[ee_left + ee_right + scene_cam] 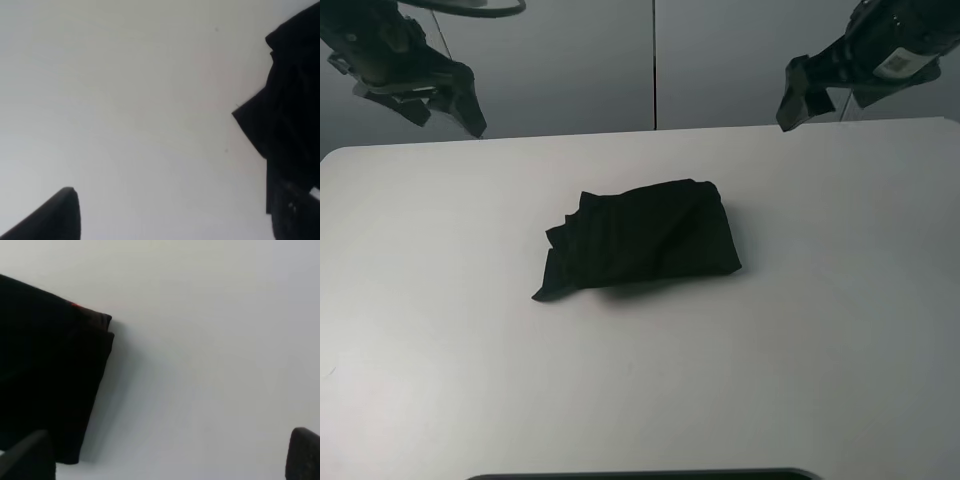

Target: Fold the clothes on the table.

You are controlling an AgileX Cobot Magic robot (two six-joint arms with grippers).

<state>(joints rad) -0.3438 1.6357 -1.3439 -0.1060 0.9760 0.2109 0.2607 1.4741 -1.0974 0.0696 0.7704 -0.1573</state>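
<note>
The black T-shirt point(640, 240) lies folded into a compact bundle at the middle of the white table point(840, 350). Its print is hidden apart from a small red speck at one corner in the right wrist view point(50, 375). The shirt's edge also shows in the left wrist view point(290, 110). My left gripper point(468, 105) hangs high over the table's back left edge, open and empty. My right gripper point(798, 98) hangs high over the back right edge, open and empty. Both are well away from the shirt.
A dark strip point(640, 474) shows at the table's front edge. Grey wall panels point(720, 60) stand behind the table. Bare white tabletop surrounds the shirt on all sides.
</note>
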